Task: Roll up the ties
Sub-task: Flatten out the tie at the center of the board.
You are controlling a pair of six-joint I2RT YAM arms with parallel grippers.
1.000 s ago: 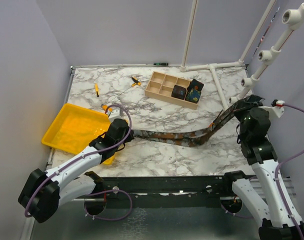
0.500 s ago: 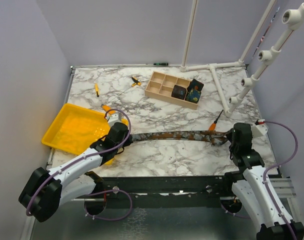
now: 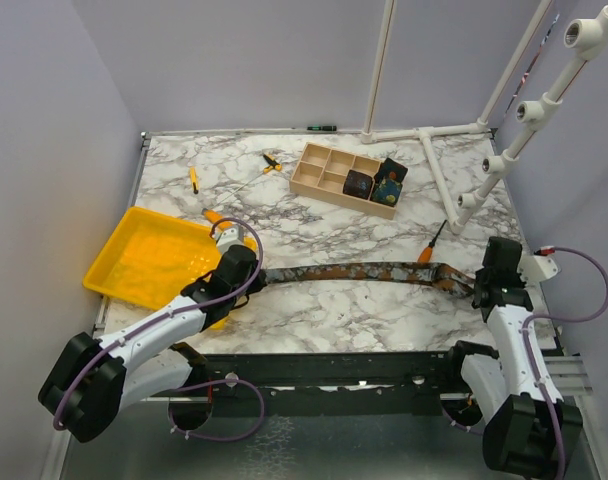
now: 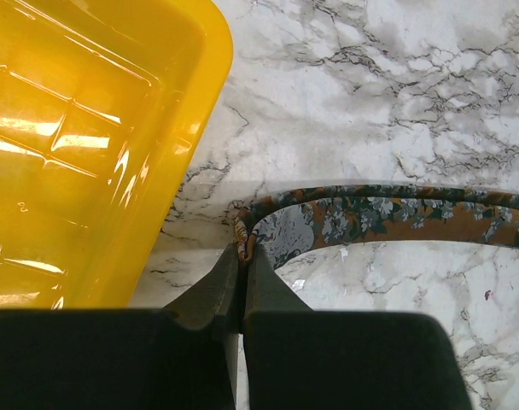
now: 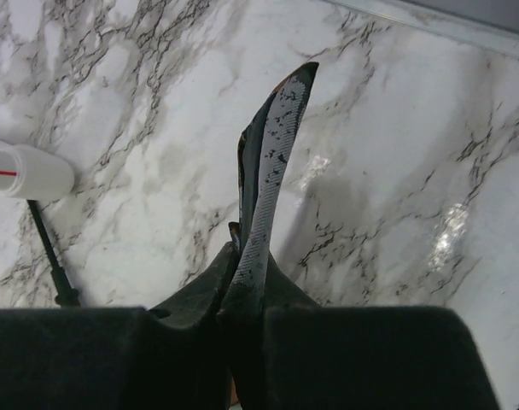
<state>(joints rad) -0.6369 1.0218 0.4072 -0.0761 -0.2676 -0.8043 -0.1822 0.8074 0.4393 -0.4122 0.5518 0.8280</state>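
Note:
A long rust-brown tie (image 3: 364,272) with a blue-green floral print lies stretched across the marble table between my two grippers. My left gripper (image 3: 252,272) is shut on its narrow end beside the yellow tray; the left wrist view shows the tie (image 4: 387,213) pinched at my gripper (image 4: 243,249). My right gripper (image 3: 481,285) is shut on the wide end, whose grey lining (image 5: 272,162) sticks up past my gripper (image 5: 247,256) in the right wrist view. Three dark rolled ties (image 3: 358,183) (image 3: 388,186) sit in the wooden box.
A yellow tray (image 3: 144,255) stands at the left, close to my left gripper. A wooden compartment box (image 3: 334,172) is at the back. Orange-handled screwdrivers (image 3: 430,245) (image 3: 193,178) (image 3: 271,163) lie on the table. A white pipe frame (image 3: 439,170) rises at the back right.
My right gripper has come down and toward the near right with the tie's wide end, pulling the tie out straight and flat on the table. The left gripper has stayed put.

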